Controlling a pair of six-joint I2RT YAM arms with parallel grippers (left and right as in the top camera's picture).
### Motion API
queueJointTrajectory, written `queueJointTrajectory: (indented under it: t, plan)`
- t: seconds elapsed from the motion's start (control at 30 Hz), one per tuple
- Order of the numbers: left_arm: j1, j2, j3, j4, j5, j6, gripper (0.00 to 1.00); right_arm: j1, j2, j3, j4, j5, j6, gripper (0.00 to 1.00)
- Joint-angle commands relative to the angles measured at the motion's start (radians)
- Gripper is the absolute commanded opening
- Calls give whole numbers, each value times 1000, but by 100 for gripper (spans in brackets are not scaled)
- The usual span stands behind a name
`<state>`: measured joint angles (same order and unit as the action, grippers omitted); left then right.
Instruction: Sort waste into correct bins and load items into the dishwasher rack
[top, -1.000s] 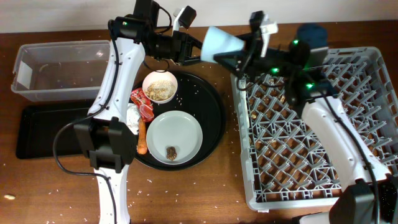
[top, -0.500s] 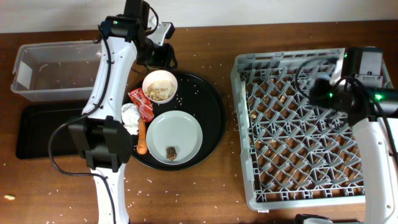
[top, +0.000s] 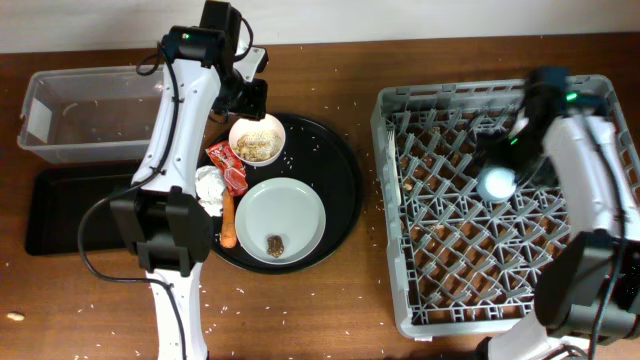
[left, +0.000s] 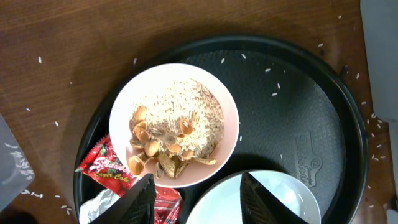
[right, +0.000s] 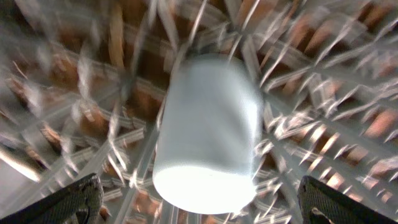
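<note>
**STATUS: CUP IN RACK, REMAINDER PENDING**

Nearest row, on round black tray (top: 340, 170):
- plate (top: 290, 215), flat, with brown lump (top: 275, 245) on it. Not loaded.
- carrot (top: 229, 222) just left of plate, long axis near-to-far. Not binned.

Mid row, same tray:
- tissue (top: 211, 188) and wrapper (top: 228, 165), side by side, touching. Not binned.
- bowl (left: 174, 124), upright, holding food scraps (left: 171, 134). Not emptied, not loaded.

L gripper (left: 198, 186): above bowl's far edge, fingers spread apart, nothing between.

R side:
- rack (top: 388, 220) with cup (right: 208, 124) inside, far half, on lattice floor among pegs.
- R gripper (right: 199, 183): fingers wide apart to either side of cup, no contact visible. Judged released; heavy blur, so low confidence.

Far L: clear tub (top: 90, 72) and, nearer, black bin tray (top: 60, 215). No waste items seen in either.

Progress est.: 1 of 3 items loaded, 0 waste sorted.

Cup attitude: long axis top-to-bottom in R wrist view, slight lean, brighter end toward fingers. Round pale blob overhead, so axis prob. near upright. Rim up or down: cannot tell.
</note>
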<state>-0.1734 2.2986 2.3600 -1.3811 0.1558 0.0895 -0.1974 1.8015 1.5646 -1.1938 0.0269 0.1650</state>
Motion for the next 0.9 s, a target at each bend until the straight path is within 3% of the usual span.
queueJointTrajectory:
  t: [0.0, 0.07, 0.17, 0.2, 0.3, 0.37, 0.47, 0.57, 0.7, 0.87]
  plan:
    - [0, -16, 8, -1, -8, 17, 43, -43, -26, 309, -114, -89, -62, 98]
    - [14, -18, 11, -47, -2, 16, 43, 27, -28, 490, -179, -209, -117, 98]
    - [79, -37, 16, -146, 149, 29, 43, 217, -25, 499, -134, -315, -116, 99]
    - [90, -48, 16, -185, 198, 90, 43, 283, -20, 499, -126, -303, -117, 98]
    - [38, -49, 2, -278, 154, 166, 43, 314, -16, 499, -106, -302, -105, 99]
    - [0, -47, -9, -238, 102, 143, 43, 322, 2, 499, -103, -304, -101, 98]
    - [-105, -19, -13, -55, -31, 144, 42, 320, 30, 499, -95, -303, -101, 98]
    - [-165, 96, -23, 84, -171, 70, 33, 282, 31, 499, -125, -247, -106, 98]
    - [-164, 201, -23, 86, -171, -70, 33, 235, 31, 499, -148, -240, -106, 98]
    - [-165, 271, -30, 71, -168, -79, 33, 234, 31, 499, -150, -232, -106, 98]
